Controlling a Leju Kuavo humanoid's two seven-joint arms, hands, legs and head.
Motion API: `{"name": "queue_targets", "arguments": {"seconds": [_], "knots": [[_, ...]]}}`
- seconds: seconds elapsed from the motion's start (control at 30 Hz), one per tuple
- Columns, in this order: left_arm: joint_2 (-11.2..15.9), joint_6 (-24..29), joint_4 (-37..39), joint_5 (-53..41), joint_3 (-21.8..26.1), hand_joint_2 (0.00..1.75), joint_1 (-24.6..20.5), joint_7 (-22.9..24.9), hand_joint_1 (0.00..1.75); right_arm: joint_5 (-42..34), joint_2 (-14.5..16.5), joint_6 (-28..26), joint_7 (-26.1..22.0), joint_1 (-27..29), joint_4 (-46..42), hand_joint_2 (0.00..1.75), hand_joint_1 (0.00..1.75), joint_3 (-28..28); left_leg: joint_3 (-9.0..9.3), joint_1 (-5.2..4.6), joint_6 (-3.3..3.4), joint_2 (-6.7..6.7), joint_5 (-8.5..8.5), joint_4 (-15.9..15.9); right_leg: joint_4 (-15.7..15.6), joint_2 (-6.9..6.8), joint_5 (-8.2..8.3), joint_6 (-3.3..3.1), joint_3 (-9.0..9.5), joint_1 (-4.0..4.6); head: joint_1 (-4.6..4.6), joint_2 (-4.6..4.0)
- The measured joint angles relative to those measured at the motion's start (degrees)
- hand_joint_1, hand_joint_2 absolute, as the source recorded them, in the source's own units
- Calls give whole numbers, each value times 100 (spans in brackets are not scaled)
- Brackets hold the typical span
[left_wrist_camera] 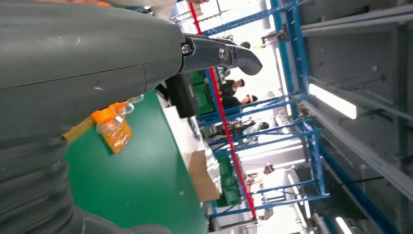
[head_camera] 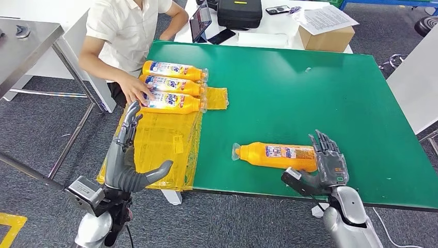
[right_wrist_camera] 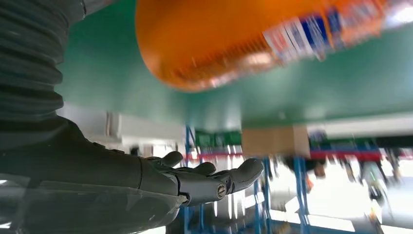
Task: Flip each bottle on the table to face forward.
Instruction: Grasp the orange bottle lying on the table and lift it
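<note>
Right hand (head_camera: 326,164), fingers spread, beside the lone bottle (head_camera: 276,155); head view adds left hand (head_camera: 129,155) empty.

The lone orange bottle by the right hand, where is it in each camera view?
Head view: lone orange bottle lies on the green table, beside the right hand.
Left wrist view: can't tell.
Right wrist view: bottle looms close.
Shared landmark: the green table.

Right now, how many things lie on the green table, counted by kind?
Orange bottles: 4, three in a row under a person's hand, one by the right hand
Yellow plastic sheets: 1
Total: 5
</note>
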Motion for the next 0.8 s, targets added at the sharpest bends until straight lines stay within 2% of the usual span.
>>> {"name": "queue_targets", "arguments": {"seconds": [0.2,0.33,0.57,0.8], "knots": [[0,-124,51,-4,-42,175,32,193,0,-659,-91,607,-83,-188,460,175,0,241,-1,2,-1,0,-1,0,1,0,-1,0,-3,3,0,0],[-1,-167,110,8,-91,175,30,268,0,-865,-87,679,-224,-281,669,175,0,350,-1,3,-1,1,-1,0,0,0,-1,0,-2,3,1,0],[-4,-244,167,69,-160,175,-22,333,0,-594,-85,627,-214,-554,940,175,0,648,7,2,0,9,0,0,0,3,2,-2,2,2,0,0],[-52,-300,195,160,-191,175,-107,336,0,-237,-87,628,-7,-952,1254,175,0,1051,13,2,0,9,1,0,1,3,2,-1,6,3,-1,0]]}}
